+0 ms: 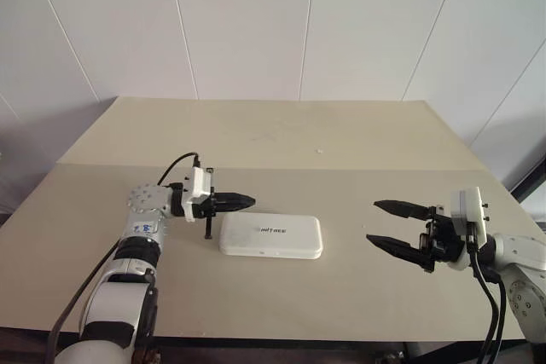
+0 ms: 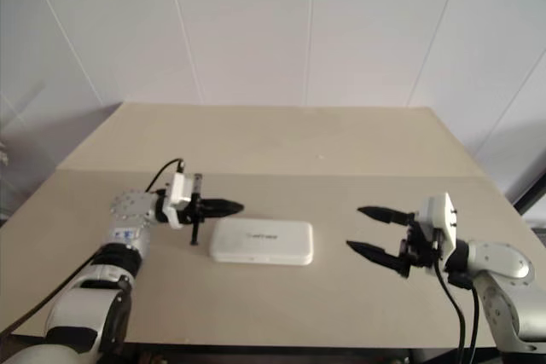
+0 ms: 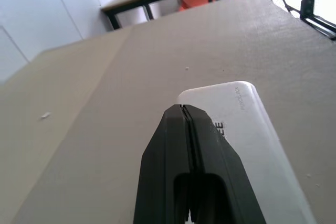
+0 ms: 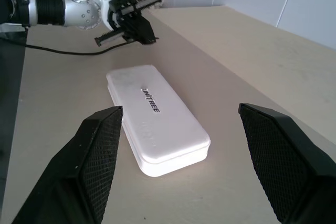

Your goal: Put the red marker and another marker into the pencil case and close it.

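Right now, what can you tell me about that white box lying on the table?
The pencil case is a flat white box with rounded corners, apparently hard plastic, with small dark lettering on its lid. It is shut and lies flat on the beige table, long side across the robot's front. Nothing touches it: the left hand, shut, hovers at its left end, and the right hand, open, waits off to its right.

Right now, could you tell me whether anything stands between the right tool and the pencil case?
Nothing visible does: bare table lies between the open right tool and the closed pencil case.
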Controlling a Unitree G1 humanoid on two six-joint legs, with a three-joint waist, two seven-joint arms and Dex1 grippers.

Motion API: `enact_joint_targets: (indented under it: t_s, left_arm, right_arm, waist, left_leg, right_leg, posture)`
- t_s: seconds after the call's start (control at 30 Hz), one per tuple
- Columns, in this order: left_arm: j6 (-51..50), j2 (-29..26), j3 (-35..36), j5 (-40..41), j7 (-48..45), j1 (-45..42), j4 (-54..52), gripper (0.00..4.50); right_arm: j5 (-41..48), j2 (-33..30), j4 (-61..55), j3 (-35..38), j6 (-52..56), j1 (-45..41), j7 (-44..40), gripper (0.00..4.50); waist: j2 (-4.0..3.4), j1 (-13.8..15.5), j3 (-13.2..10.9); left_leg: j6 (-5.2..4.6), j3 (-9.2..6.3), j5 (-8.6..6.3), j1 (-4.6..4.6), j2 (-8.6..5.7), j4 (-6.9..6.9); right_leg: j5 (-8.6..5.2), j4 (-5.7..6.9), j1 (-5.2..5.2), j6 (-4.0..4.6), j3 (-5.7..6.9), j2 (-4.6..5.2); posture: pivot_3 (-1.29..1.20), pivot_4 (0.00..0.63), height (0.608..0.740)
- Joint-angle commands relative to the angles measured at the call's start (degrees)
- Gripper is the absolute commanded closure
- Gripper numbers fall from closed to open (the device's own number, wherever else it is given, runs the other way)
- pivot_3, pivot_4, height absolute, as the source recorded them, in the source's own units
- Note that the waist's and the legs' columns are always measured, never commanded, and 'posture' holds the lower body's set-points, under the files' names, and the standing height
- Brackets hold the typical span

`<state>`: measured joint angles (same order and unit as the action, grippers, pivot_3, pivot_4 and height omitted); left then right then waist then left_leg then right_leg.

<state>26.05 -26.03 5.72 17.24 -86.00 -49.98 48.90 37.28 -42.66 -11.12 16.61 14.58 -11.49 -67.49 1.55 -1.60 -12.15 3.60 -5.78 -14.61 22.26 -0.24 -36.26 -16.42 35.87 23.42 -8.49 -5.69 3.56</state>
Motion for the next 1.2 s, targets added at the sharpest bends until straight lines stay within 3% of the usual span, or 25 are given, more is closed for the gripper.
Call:
enact_joint_targets:
  t_s: [0.03,0.13,0.23,0.63,1.2]
  left_arm:
    - [-3.88,-3.06,1.44,3.98,-2.76,4.88,-7.93,4.49]
    - [-5.05,-5.26,1.66,5.01,-2.72,7.52,-10.61,4.49]
    - [-4.34,-7.18,2.16,6.05,-4.06,8.63,-10.56,3.95]
    - [-6.87,-13.4,-1.32,12.96,-6.5,10.61,-11.77,0.02]
    - [-11.43,-16.06,-3.35,19.96,-6.5,10.1,-12.61,0.02]
  right_arm:
    - [1.53,-1.79,-0.35,1.77,0.27,-0.93,-0.97,0.0]
    - [1.62,-2.17,0.16,1.62,0.48,-1.26,-1.54,0.0]
    - [1.48,-2.18,0.5,1.01,0.68,-2.05,-1.58,0.0]
    - [1.04,-2.84,2.3,1.61,0.31,-2.89,-2.36,0.0]
    - [2.82,-2.2,-3.24,3.4,1.77,1.14,0.79,0.0]
  waist:
    - [0.0,-0.12,0.0]
    - [0.0,-0.04,0.0]
    - [0.0,-0.01,0.0]
    - [0.0,-0.02,0.0]
    - [0.0,-0.09,0.0]
  left_leg:
    - [0.0,0.0,0.0,-0.01,0.0,0.01]
    - [0.0,-0.01,0.0,-0.03,0.03,0.04]
    - [0.0,0.0,0.0,-0.05,0.02,0.02]
    - [0.0,0.01,0.0,-0.04,0.02,0.07]
    - [0.0,0.03,0.0,-0.05,0.03,0.1]
  right_leg:
    - [0.0,0.0,0.0,0.0,0.0,0.0]
    - [-0.01,0.02,0.01,0.02,0.01,-0.02]
    - [0.0,0.01,0.0,0.04,0.01,-0.02]
    - [-0.01,-0.07,-0.02,0.06,0.01,0.0]
    - [-0.01,-0.09,-0.01,0.07,0.01,-0.01]
  posture:
    - [0.0,0.15,0.74]
    - [0.0,0.15,0.74]
    - [0.0,0.15,0.74]
    - [0.0,0.15,0.74]
    - [0.0,0.15,0.74]
